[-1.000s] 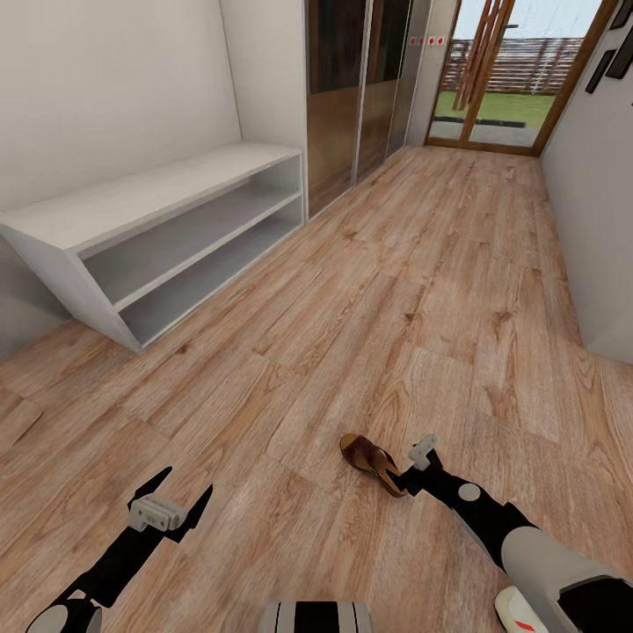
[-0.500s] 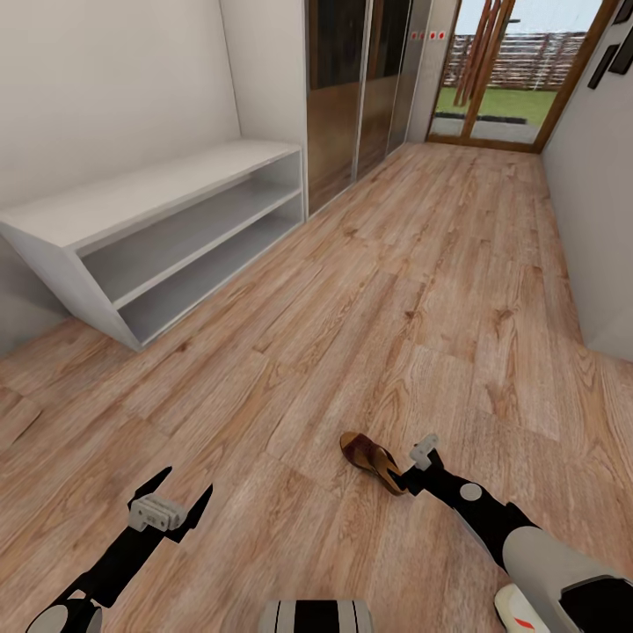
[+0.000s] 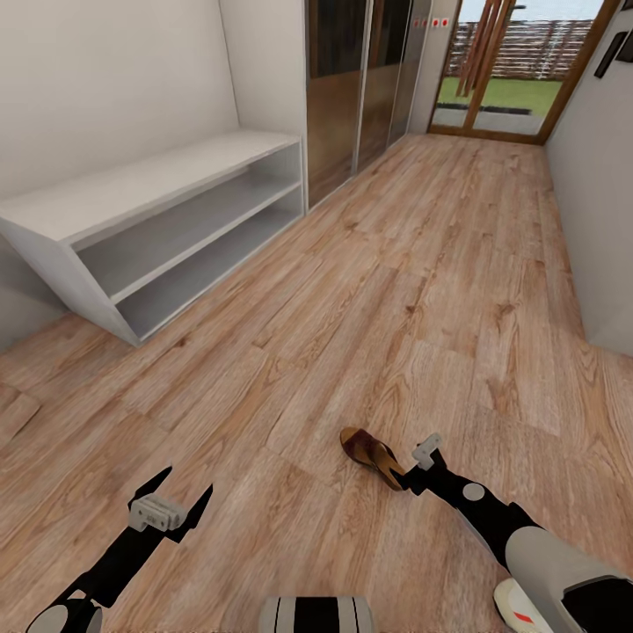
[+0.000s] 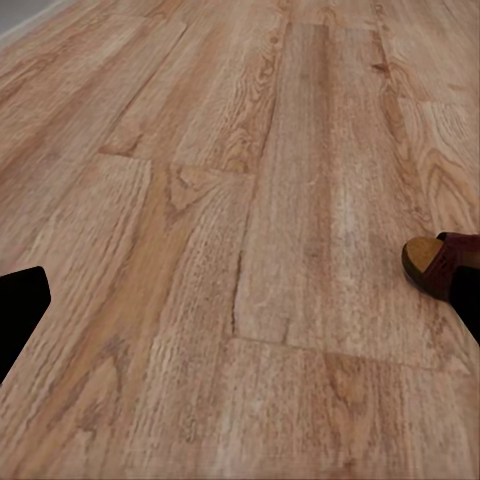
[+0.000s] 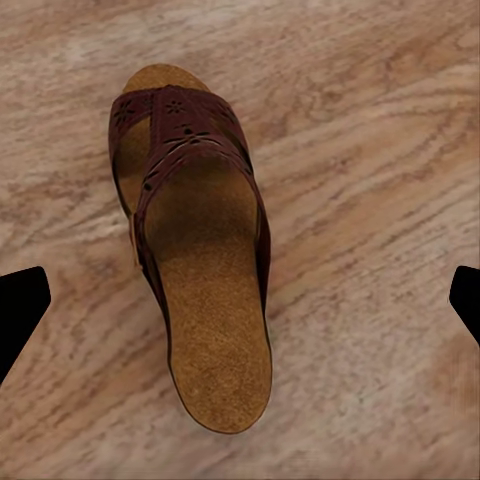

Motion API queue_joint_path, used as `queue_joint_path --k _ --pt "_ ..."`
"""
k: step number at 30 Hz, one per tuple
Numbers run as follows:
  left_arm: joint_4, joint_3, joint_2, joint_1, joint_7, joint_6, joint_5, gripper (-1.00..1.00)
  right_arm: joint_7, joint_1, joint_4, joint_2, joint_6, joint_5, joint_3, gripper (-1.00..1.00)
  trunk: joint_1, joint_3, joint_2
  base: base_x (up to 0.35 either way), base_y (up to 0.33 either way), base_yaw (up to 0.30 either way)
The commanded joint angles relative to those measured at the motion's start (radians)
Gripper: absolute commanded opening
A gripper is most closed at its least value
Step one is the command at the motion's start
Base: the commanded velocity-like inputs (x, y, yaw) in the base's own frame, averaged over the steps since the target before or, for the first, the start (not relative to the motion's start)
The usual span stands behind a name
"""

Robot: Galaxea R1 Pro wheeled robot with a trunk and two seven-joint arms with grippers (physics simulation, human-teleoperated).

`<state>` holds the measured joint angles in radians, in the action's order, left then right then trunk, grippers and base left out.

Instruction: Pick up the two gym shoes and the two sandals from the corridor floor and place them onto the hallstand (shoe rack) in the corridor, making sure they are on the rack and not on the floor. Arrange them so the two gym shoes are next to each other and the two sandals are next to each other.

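**Sandal on the floor under the right gripper, rack well apart**

Sandal [image 3: 373, 457], one dark brown piece with a tan footbed, lies flat on the wood-plank corridor floor [image 3: 413, 264] in the head view, in the lower middle of the picture. The right gripper [image 3: 411, 476] is at the heel end of it, just beside or touching; from this view one cannot tell which. The left gripper [image 3: 172, 503] hangs over bare planks at the lower left, well apart from the sandal, with its two dark fingers spread in a wide V and nothing between them. The hallstand [image 3: 167, 230], light grey with a flat top and two long open shelves, stands against the left wall, far from both grippers. At the bottom right corner, beside the right arm, a white gym shoe [image 3: 520, 612] with a red patch shows in part on the floor. Past the hallstand are dark glass doors [image 3: 356, 88].

In the left wrist view, the fingertips [image 4: 22, 310] of the left gripper are at both edges, far apart, with only planks between them. The toe of the sandal [image 4: 432, 264] shows at one edge.

In the right wrist view, the sandal [image 5: 195, 250] lies sole down on the floor [image 5: 380, 150], with its perforated strap and footbed facing the camera. The fingertips [image 5: 20, 305] of the right gripper stand wide open on both sides of it, clear of it, and hold nothing.
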<state>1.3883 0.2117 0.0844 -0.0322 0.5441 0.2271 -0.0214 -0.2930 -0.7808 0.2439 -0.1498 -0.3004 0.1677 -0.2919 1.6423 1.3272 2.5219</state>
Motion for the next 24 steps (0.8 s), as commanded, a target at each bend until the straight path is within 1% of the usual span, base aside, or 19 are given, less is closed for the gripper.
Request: queue_joint_path --k 1,24 --pt "0.0 0.0 0.0 0.0 0.0 0.0 0.0 1.0 0.0 0.0 0.0 0.0 0.0 0.0 0.0 1.0 0.0 0.002 0.0 0.0 0.0 0.0" --pt "0.004 -0.001 0.0 0.003 0.003 -0.002 -0.001 1.0 0.0 0.0 0.0 -0.001 0.0 0.0 0.002 1.0 0.0 0.037 0.0 0.0 0.0 0.0"
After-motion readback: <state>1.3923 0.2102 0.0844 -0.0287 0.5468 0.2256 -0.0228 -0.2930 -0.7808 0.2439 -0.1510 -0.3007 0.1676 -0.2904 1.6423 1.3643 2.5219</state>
